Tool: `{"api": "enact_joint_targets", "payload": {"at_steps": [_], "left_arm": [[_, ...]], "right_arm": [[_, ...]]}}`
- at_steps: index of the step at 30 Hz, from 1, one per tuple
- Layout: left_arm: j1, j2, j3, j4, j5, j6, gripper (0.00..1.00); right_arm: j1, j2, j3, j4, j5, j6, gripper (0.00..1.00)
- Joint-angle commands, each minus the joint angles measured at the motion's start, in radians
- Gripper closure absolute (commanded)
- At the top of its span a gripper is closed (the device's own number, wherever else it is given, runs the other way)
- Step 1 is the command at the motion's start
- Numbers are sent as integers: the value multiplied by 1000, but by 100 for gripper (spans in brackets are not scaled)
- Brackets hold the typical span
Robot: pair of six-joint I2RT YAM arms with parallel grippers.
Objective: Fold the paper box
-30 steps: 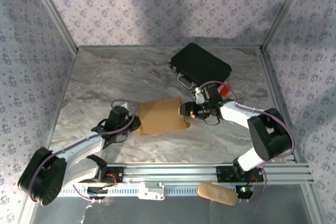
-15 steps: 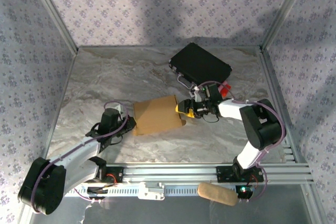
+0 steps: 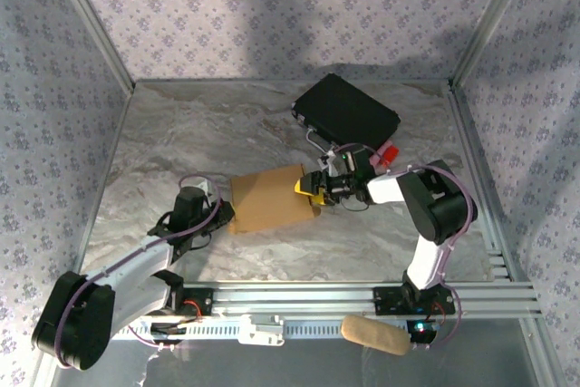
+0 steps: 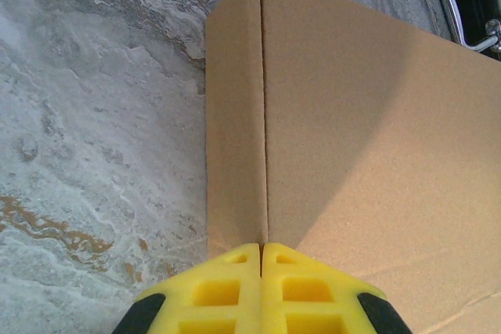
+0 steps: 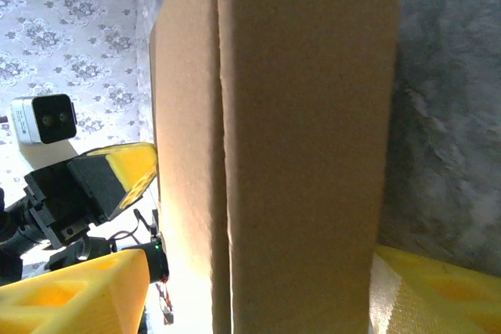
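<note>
The paper box (image 3: 270, 199) lies as a flat tan cardboard shape on the middle of the table. My left gripper (image 3: 223, 216) is shut, and its yellow tips (image 4: 261, 245) press on the box's (image 4: 368, 138) left edge, right at a crease. My right gripper (image 3: 311, 188) reaches in from the right and stands open astride the box's right end. In the right wrist view the box (image 5: 305, 138) stands between the two yellow fingers (image 5: 78, 295). A gap shows on the left side, and the left gripper (image 5: 117, 170) shows behind.
A black case (image 3: 348, 111) with a metal handle (image 4: 466, 5) lies behind the box, close to the right arm. A small red object (image 3: 389, 153) sits beside it. A tan roll (image 3: 373, 334) rests on the rail at the front. Walls close in both sides.
The box has slid slightly to the left and turned a little. My right gripper has advanced left onto its right end. The left arm has drawn back, its tips staying at the box's left edge.
</note>
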Motion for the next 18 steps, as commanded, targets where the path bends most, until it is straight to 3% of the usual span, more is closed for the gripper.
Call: {"api": "enact_joint_targets", "payload": {"at_steps": [1,7,11,15,18], "left_arm": [[10,21,-38,-119,-54,9,100],[12,7,-16,-131,-49,17,98],[12,-61,27,-186,-29,37,71],[10,-199,114,-327,-52,116,40],[-4,-246,193,-380,-45,246,34]], "right_arm": [[29,43,-8,142,-33,110,30],[36,47,-34,268,-8,257,42],[31,56,-28,280,-2,380,55],[5,44,17,143,-46,492,61],[-18,3,14,55,-35,557,60]]}}
